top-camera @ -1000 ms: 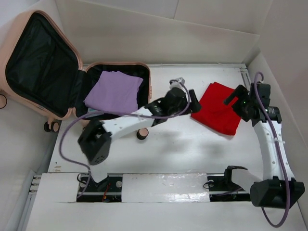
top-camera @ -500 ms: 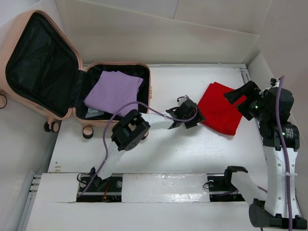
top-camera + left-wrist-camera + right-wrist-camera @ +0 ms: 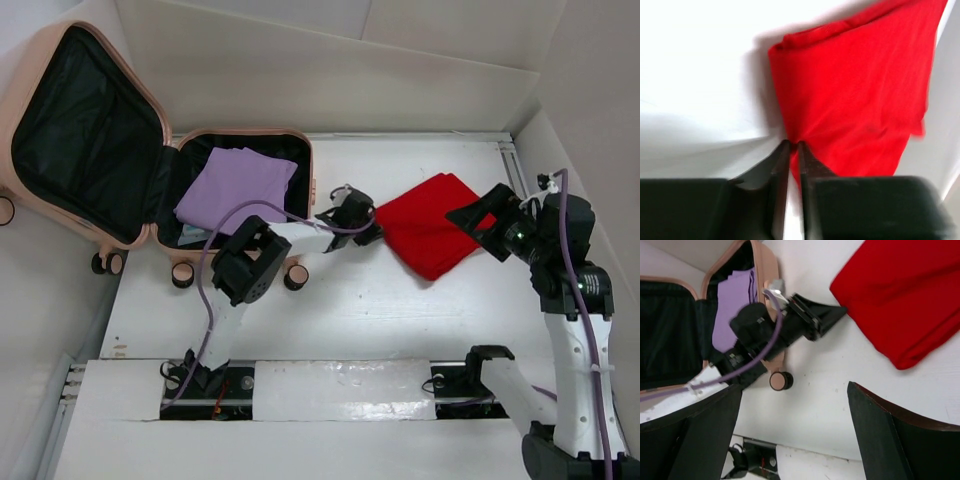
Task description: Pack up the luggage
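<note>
The luggage [image 3: 306, 185] lies open at the left, its peach-pink lid [image 3: 25, 95] tilted back and its black lining showing. A folded purple cloth [image 3: 238, 188] rests in the base half. A folded red cloth [image 3: 430, 228] lies on the white table to its right. My left gripper [image 3: 374, 231] is shut on this cloth's left edge; in the left wrist view the jaws [image 3: 792, 146] pinch the red cloth [image 3: 860, 90]. My right gripper [image 3: 478, 214] hovers open over the cloth's right side, nothing between its fingers [image 3: 795, 390].
White walls close the table at the back and right. The left arm's purple cable [image 3: 215, 250] loops near the luggage's front wheels [image 3: 295, 279]. A metal rail [image 3: 330, 385] with the arm bases runs along the near edge.
My left gripper has closed on the red cloth's left edge and drawn it leftward toward the luggage. The right arm has shifted left over the cloth, still open.
</note>
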